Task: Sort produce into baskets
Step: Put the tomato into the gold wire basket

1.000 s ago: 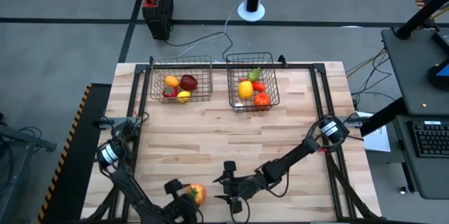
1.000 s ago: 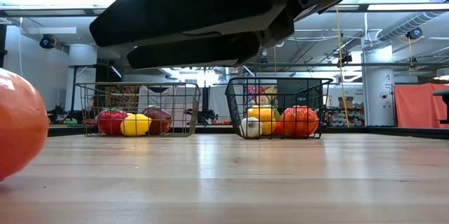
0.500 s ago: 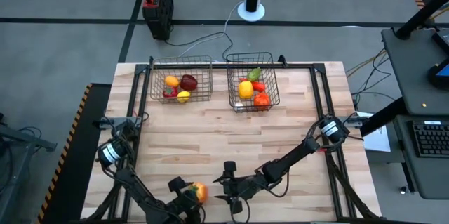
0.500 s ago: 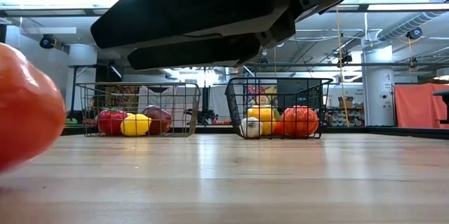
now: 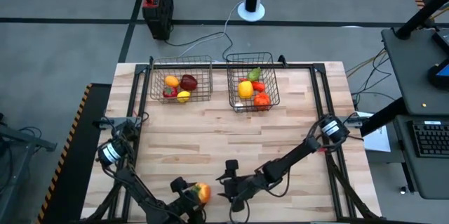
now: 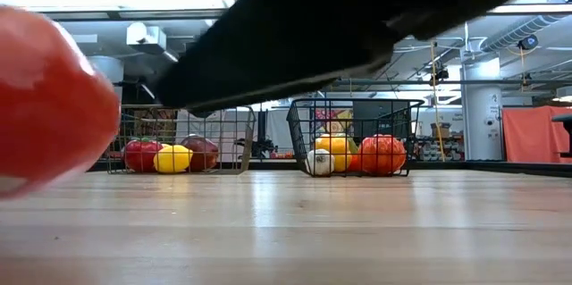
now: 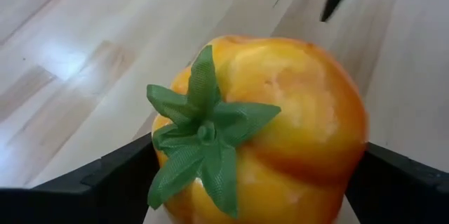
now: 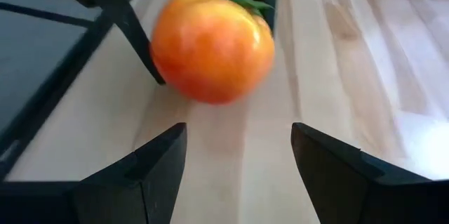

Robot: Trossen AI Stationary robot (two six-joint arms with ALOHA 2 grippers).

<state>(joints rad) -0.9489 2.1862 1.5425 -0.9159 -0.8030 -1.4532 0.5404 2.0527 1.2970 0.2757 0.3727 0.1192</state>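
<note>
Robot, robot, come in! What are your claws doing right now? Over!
Left gripper shut on orange-yellow tomato, near table's front edge. Right gripper open, empty, facing it. Both baskets part filled, far side. Path clear.

Lit brightly and evenly from overhead, with pale glare streaking the bench [image 6: 295, 222] in the low view. Blurred badly up close there: a red-orange fruit [image 6: 45, 97] and a dark arm [image 6: 357, 26] smeared out of focus. Sharp on the far baskets [image 6: 353, 138]. Soft shadows only.
</note>
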